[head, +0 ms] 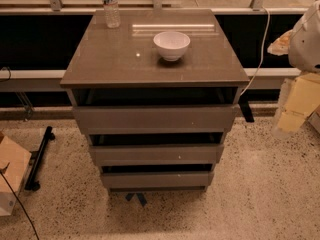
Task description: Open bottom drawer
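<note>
The bottom drawer (156, 179) is the lowest of three grey-brown fronts on the cabinet (115, 59). It is flat, has no handle and carries a tiny pale dot at its centre. A dark gap shows above it. The middle drawer (156, 155) and top drawer (155, 118) stick out further, each with a dark gap above. My gripper (294, 106) is the pale yellowish shape at the right edge, under the white arm housing (307, 39). It hangs well to the right of the cabinet, higher than the cabinet top, touching nothing.
A white bowl (171, 45) and a clear water bottle (110, 5) stand on the cabinet top. A white cable (260, 49) hangs at the right. A cardboard box (11, 171) and a black stand (40, 156) lie on the speckled floor at left. A blue tape cross (136, 198) marks the floor under the cabinet.
</note>
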### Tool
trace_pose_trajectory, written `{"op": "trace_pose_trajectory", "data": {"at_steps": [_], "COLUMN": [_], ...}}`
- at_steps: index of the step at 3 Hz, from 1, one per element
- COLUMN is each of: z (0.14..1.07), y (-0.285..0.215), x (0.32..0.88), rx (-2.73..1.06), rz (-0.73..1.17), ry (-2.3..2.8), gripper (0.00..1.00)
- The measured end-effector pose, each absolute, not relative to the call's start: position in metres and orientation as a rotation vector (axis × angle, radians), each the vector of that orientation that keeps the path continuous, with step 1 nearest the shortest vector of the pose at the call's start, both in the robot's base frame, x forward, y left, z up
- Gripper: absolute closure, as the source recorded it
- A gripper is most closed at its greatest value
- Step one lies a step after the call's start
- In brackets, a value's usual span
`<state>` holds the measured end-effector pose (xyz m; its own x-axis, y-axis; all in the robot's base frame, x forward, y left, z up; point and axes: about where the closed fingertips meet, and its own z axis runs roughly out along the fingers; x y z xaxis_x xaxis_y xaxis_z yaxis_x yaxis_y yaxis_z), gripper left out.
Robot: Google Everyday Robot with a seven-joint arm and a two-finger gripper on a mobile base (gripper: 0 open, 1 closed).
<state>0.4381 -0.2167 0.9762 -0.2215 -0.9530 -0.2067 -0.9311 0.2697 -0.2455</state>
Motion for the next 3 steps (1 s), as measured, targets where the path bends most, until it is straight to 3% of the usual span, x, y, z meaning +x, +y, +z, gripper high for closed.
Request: {"op": "trace_pose_trajectory", "data": {"at_steps": [3], "z": [0.960], "y": [-0.225], "x": [0.441], "rx": [-1.582], "rz": [-0.140], "ry": [2.230], "gripper": [0.00]}}
